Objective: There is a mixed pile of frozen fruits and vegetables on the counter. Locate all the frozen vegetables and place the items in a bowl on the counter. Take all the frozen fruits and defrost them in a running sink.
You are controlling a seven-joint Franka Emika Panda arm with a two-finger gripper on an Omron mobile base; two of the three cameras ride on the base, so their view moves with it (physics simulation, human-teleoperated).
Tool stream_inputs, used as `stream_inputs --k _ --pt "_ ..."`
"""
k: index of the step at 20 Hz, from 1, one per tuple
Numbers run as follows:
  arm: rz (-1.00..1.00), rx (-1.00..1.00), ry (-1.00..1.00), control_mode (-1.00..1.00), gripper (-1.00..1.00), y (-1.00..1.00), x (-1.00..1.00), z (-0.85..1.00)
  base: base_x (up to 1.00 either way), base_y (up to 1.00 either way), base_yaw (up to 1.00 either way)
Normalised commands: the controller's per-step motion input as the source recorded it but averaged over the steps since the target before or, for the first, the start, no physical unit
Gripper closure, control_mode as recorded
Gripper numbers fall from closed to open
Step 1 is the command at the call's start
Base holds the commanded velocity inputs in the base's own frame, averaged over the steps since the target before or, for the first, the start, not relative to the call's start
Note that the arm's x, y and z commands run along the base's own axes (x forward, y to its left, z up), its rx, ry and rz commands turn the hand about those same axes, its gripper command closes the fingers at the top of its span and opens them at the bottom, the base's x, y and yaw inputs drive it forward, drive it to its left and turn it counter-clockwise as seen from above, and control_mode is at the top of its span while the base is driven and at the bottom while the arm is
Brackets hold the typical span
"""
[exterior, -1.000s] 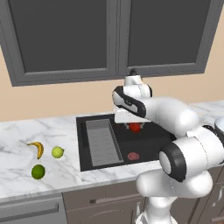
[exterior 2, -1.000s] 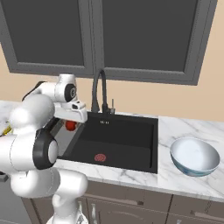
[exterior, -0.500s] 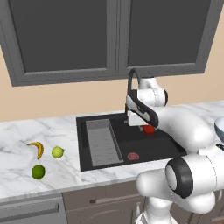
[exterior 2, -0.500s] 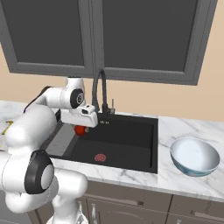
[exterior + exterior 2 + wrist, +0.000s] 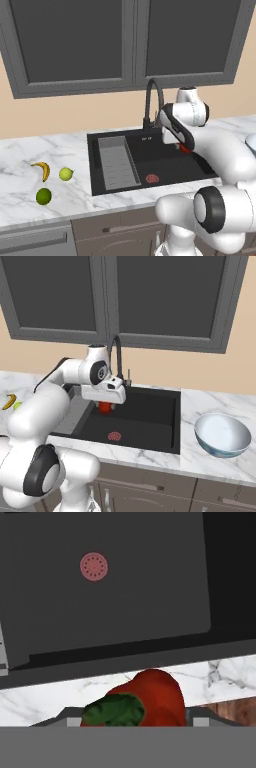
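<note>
Gripper (image 5: 105, 406) is clamping the red round piece (image 5: 145, 699) over the sink (image 5: 165, 172), beside the faucet (image 5: 151, 102); arm's hiding its fingers.

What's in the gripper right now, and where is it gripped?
The red piece, its green top facing the hand camera. The gripper holds it by its sides, over the sink.

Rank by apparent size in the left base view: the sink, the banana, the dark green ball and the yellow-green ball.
1. Sink, by far the largest.
2. Banana, longest of the small pieces.
3. Dark green ball and yellow-green ball look about alike; the green one sits nearer the camera, so no ranking between them.
</note>
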Motion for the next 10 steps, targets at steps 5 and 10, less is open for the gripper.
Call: stream_inputs --k 5,10 --pt "0.00 -0.01 -0.01 -1.00 1.00 -0.49 -0.03 0.17 0.00 0.00 0.00" --pt "0.00 -0.01 0.00 -1.00 1.00 -0.45 -0.06 0.20 0.00 0.00 0.00"
